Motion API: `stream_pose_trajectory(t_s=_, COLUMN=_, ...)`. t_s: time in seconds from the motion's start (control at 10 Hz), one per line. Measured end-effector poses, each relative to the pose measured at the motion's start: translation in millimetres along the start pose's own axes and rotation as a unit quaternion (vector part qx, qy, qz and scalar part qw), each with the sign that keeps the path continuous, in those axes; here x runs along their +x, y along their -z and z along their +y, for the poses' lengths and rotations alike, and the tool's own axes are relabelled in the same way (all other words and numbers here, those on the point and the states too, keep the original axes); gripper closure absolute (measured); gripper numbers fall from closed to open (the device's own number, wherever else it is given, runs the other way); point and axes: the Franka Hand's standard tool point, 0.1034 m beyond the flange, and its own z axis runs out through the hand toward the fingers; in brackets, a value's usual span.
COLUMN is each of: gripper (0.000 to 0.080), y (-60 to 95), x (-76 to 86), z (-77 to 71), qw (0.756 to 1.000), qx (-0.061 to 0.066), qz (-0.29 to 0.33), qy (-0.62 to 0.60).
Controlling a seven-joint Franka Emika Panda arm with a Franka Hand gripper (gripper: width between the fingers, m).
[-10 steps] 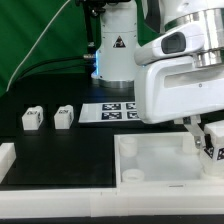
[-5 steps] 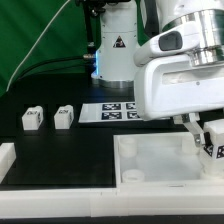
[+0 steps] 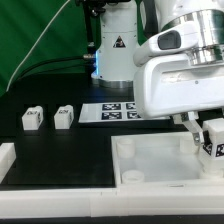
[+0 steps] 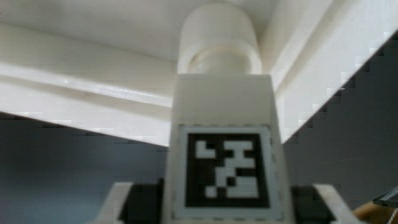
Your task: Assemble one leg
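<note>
My gripper (image 3: pixel 203 140) is shut on a white leg (image 4: pixel 226 120) with a black-and-white tag; the leg also shows in the exterior view (image 3: pixel 213 139). I hold it at the near right corner of the large white tray-like part (image 3: pixel 150 152), its rounded end pointing down toward the tray's corner. The wrist view shows the dark fingers (image 4: pixel 146 205) pressed against both sides of the leg. Two more legs (image 3: pixel 31 118) (image 3: pixel 64 116) stand on the black table at the exterior view's left.
The marker board (image 3: pixel 112 110) lies flat behind the tray. A white robot base (image 3: pixel 113 50) stands at the back. A white frame edge (image 3: pixel 8 160) runs along the front and the exterior view's left of the table.
The gripper, the leg and the tray have drifted very slightly; otherwise nothing has visibly changed.
</note>
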Motion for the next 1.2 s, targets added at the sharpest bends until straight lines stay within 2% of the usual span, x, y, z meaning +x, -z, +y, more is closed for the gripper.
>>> stream_pose_trajectory(t_s=0.1, gripper=0.0247, y=0.0, x=0.0, z=0.1, qw=1.000, qx=0.000, qz=0.000, qy=0.000)
stream_pose_trajectory(t_s=0.2, gripper=0.0247, y=0.3, x=-0.1, z=1.1, qw=1.000, qx=0.000, qz=-0.002, qy=0.001)
stream_pose_trajectory(t_s=0.3, gripper=0.0180, y=2.9, x=1.8, z=4.3, qw=1.000, qx=0.001, qz=-0.008, qy=0.002)
stream_pose_trajectory(t_s=0.4, gripper=0.0156, y=4.5, x=3.6, z=5.0, qw=1.000, qx=0.000, qz=-0.006, qy=0.002)
stream_pose_trajectory(t_s=0.6, gripper=0.0151, y=6.4, x=4.8, z=3.8, qw=1.000, qx=0.001, qz=-0.008, qy=0.002)
stream_pose_trajectory(t_s=0.8, gripper=0.0150, y=17.5, x=13.8, z=0.2, qw=1.000, qx=0.005, qz=-0.013, qy=0.006)
stream_pose_trajectory(t_s=1.1, gripper=0.0150, y=30.5, x=23.4, z=2.9, qw=1.000, qx=0.007, qz=-0.021, qy=0.007)
stream_pose_trajectory(t_s=1.2, gripper=0.0150, y=31.1, x=23.5, z=1.6, qw=0.999, qx=0.011, qz=-0.033, qy=0.006)
